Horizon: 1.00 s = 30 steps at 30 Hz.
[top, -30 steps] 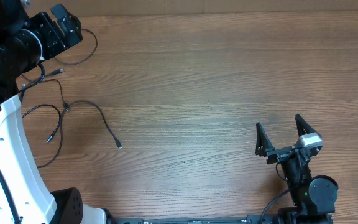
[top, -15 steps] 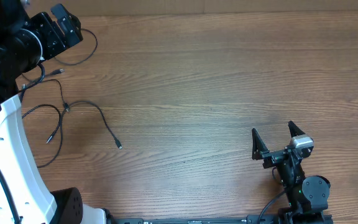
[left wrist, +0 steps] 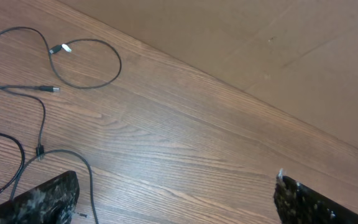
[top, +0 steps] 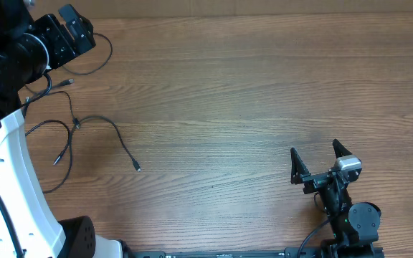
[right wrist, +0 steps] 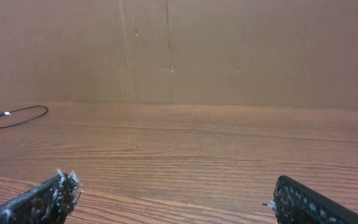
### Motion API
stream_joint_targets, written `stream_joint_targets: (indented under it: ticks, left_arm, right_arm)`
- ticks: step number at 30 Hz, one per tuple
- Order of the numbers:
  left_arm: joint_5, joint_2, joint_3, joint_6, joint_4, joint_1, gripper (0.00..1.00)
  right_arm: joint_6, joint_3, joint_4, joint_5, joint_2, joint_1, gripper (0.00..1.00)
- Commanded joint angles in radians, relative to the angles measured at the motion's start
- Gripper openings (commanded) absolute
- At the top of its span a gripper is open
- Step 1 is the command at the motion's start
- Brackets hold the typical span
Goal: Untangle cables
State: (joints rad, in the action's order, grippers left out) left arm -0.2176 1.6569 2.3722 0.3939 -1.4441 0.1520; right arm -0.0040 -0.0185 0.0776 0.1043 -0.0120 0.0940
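Wooden table (top: 249, 93) carried thin, limp cables (top: 76, 125), likely light and slippery, best pinched near a plug. Left gripper (left wrist: 176, 198) and right gripper (top: 320, 161) both gaped wide, empty.

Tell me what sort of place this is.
Probably a robot test bench in a lab: a wood-grain table, a plain cardboard backdrop behind it, and thin black cables laid out beside the left arm.
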Motion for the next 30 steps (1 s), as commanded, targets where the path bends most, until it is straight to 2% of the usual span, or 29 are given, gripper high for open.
stream_joint_targets:
  ticks: [1, 11, 17, 20, 23, 30]
  left_arm:
    - [-0.012, 0.005, 0.010, 0.014, 0.003, -0.002, 1.00]
    - [-0.007, 0.006, 0.010, 0.010, 0.002, -0.002, 1.00]
    - [0.114, -0.016, -0.006, 0.000, -0.031, -0.001, 1.00]
    - [0.150, -0.088, -0.097, -0.019, -0.006, -0.004, 1.00]
    - [0.111, -0.210, -0.293, -0.070, 0.143, -0.017, 1.00]
    - [-0.022, -0.574, -0.879, -0.269, 0.635, -0.069, 1.00]
  right_arm:
    - [0.003, 0.011, -0.004, 0.001, 0.009, 0.008, 1.00]
    - [0.003, 0.011, -0.004, 0.001, 0.009, 0.008, 1.00]
    - [0.003, 0.011, -0.004, 0.001, 0.009, 0.008, 1.00]
    - [0.003, 0.011, -0.004, 0.001, 0.009, 0.008, 1.00]
    - [0.003, 0.011, -0.004, 0.001, 0.009, 0.008, 1.00]
    - [0.003, 0.011, -0.004, 0.001, 0.009, 0.008, 1.00]
